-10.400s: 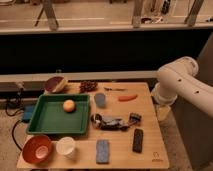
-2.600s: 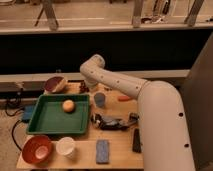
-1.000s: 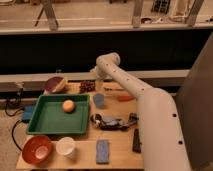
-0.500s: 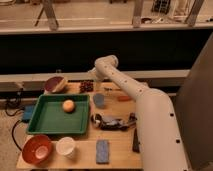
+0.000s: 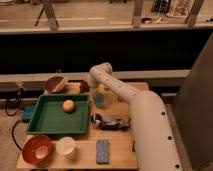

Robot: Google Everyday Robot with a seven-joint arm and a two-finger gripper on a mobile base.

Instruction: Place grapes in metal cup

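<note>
One gripper (image 5: pixel 89 83): it is hanging over the far edge of the table (image 5: pixel 85 150), right at the grapes; I am not able to tell its state, apart or clamped.
Grapes (image 5: pixel 83 88): they are lying just behind the far right corner of the green tray (image 5: pixel 37 125), partly covered by the wrist.
Metal cup (image 5: pixel 100 99): it is standing near the grapes, closer to the camera and slightly to the right in the view; I am judging the carry as short.
Hidden: I am not making out whether the bunch is touching the gripper.
</note>
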